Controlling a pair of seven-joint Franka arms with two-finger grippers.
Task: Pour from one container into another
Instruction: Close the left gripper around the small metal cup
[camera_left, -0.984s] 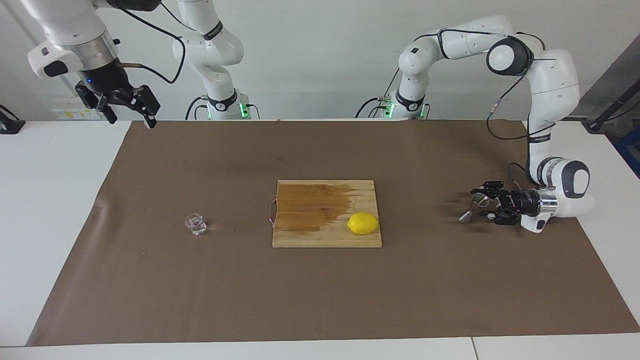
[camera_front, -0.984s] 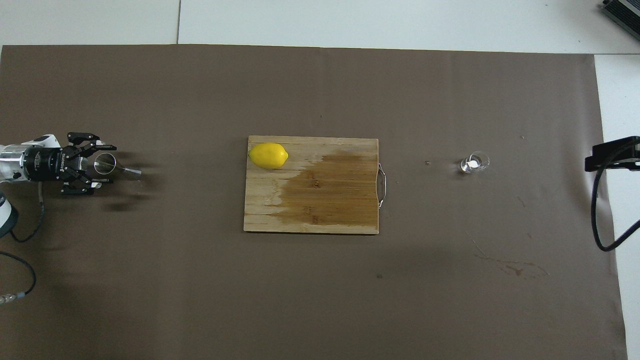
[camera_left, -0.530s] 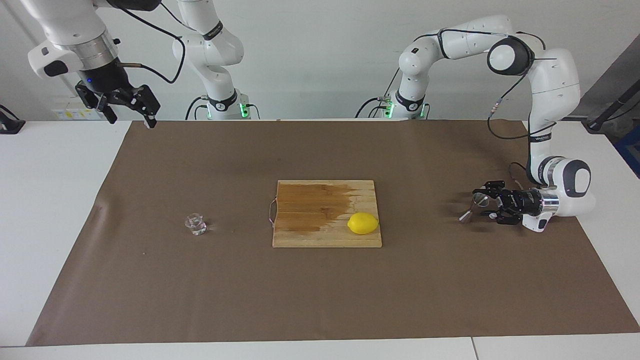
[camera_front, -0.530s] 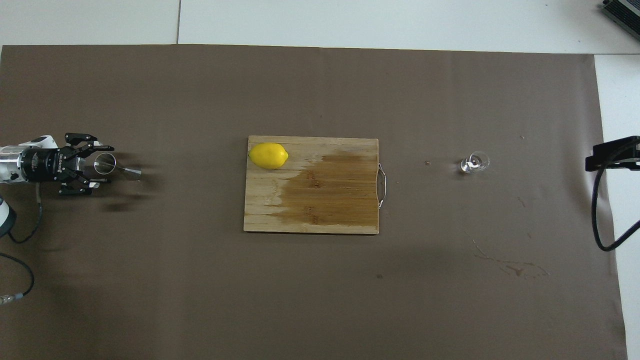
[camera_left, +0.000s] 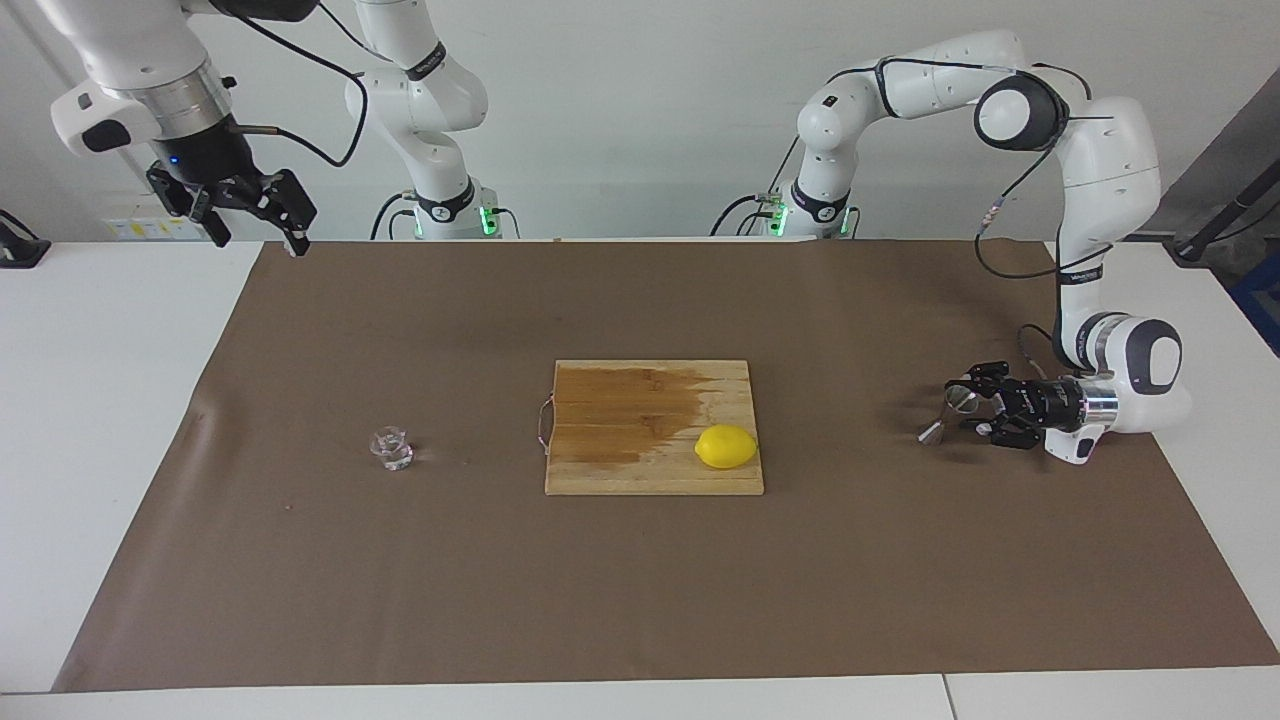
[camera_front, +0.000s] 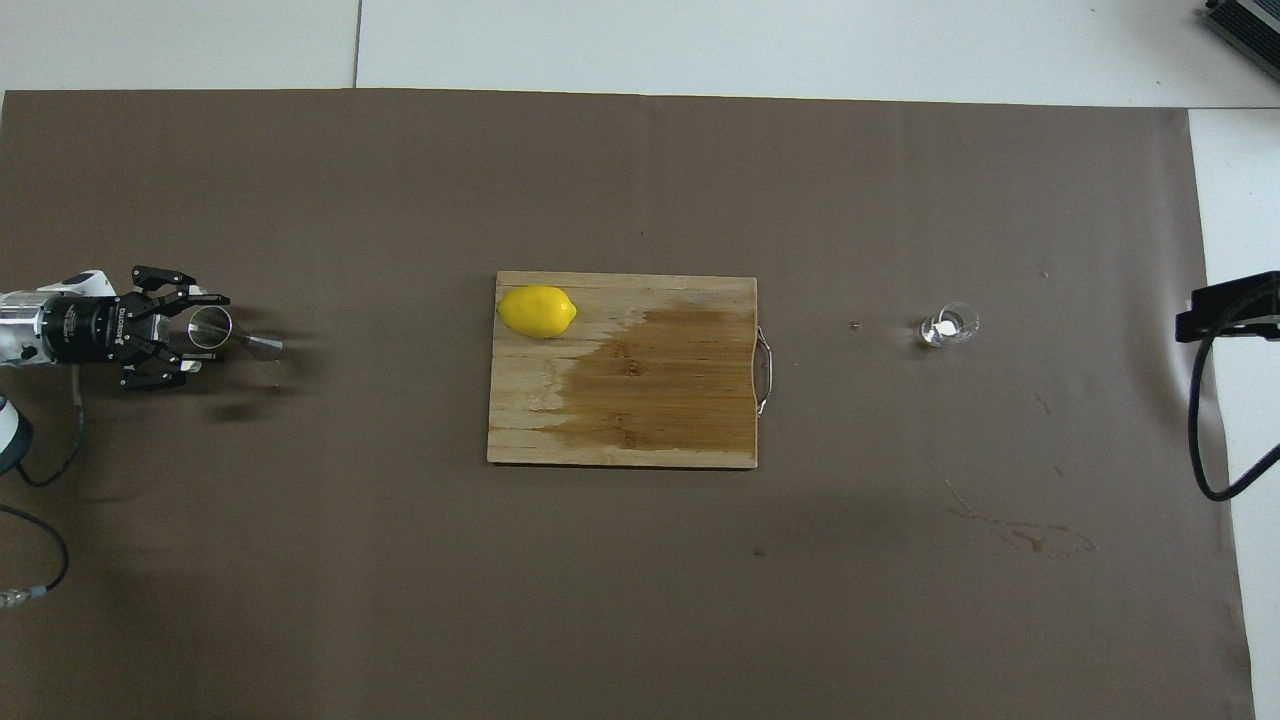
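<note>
Compared with a second earlier, the left gripper's fingers had narrowed around the steel jigger (camera_left: 948, 412); the right gripper (camera_left: 255, 218) had edged a little higher. Nothing else had shifted.

Left gripper: lay low and horizontal over the brown mat (camera_left: 640, 600) at the left arm's end, its fingers to either side of the jigger's upper cone. Whether they were pressing on the metal or standing just clear of it could not be told. In the overhead view the jigger (camera_front: 228, 334) appeared tilted, its open mouth at the gripper (camera_front: 192, 335) and its other cone resting on the mat toward the board.

Right gripper: hung high over the mat's edge at the right arm's end, about midway along, fingers spread wide and holding nothing. That arm waited.

Glass cup (camera_left: 392, 449): stood upright on the mat toward the right arm's end, well apart from both grippers and from the jigger. Overhead, the cup (camera_front: 948, 325) showed something pale inside.

Wooden cutting board (camera_left: 640, 470): lay at mid-table between cup and jigger, with a dark wet-looking patch. Lemon (camera_left: 726, 446): sat on the board's corner farther from the robots, toward the left arm's end.
</note>
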